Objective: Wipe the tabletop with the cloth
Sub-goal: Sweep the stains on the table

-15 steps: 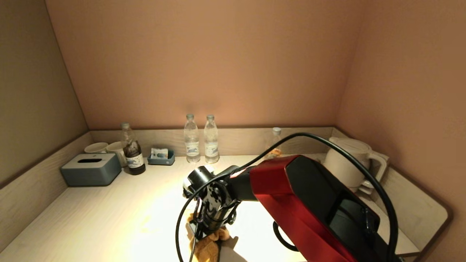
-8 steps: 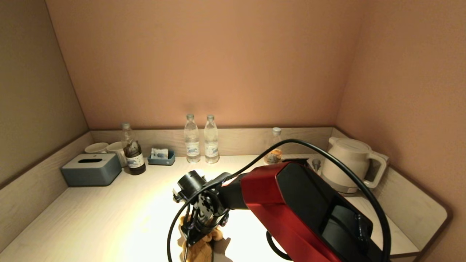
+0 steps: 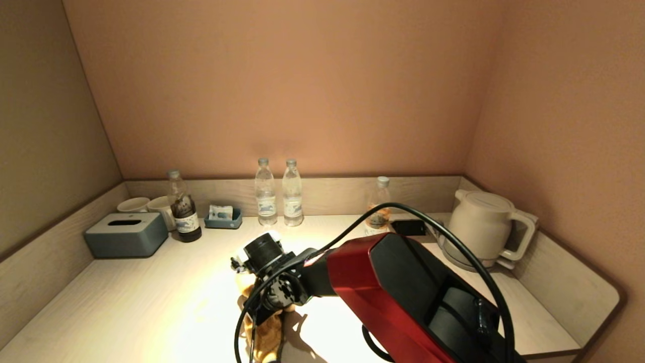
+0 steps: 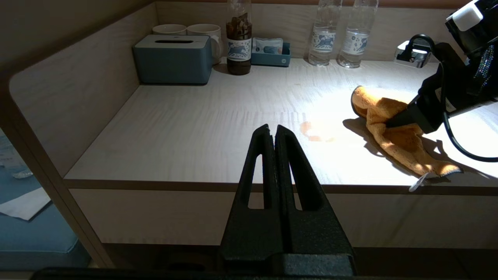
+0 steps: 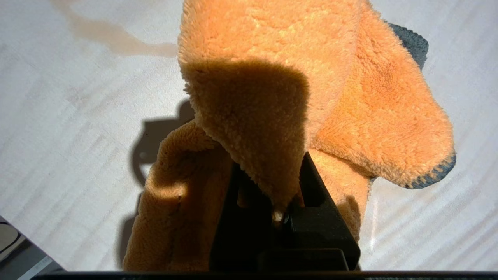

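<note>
My right gripper (image 3: pixel 259 315) is shut on a fluffy orange cloth (image 3: pixel 264 333) and presses it onto the pale wooden tabletop (image 3: pixel 151 297) near the front middle. In the right wrist view the cloth (image 5: pixel 311 89) folds over the jaws, hiding the fingertips. In the left wrist view the cloth (image 4: pixel 393 132) lies by an orange-brown stain (image 4: pixel 311 130); the stain also shows in the right wrist view (image 5: pixel 113 35). My left gripper (image 4: pixel 271 130) is shut and empty, parked higher than the tabletop.
Along the back wall stand a grey tissue box (image 3: pixel 126 234), two mugs (image 3: pixel 146 204), a dark bottle (image 3: pixel 184 214), a small blue tray (image 3: pixel 223 218), two water bottles (image 3: pixel 278 194), another bottle (image 3: pixel 379 206) and a white kettle (image 3: pixel 484 224). Low wooden walls border the sides.
My right gripper has dragged the cloth to the left and slightly back across the table. The arm's swing has uncovered more of the kettle and the bottle at the back right.
</note>
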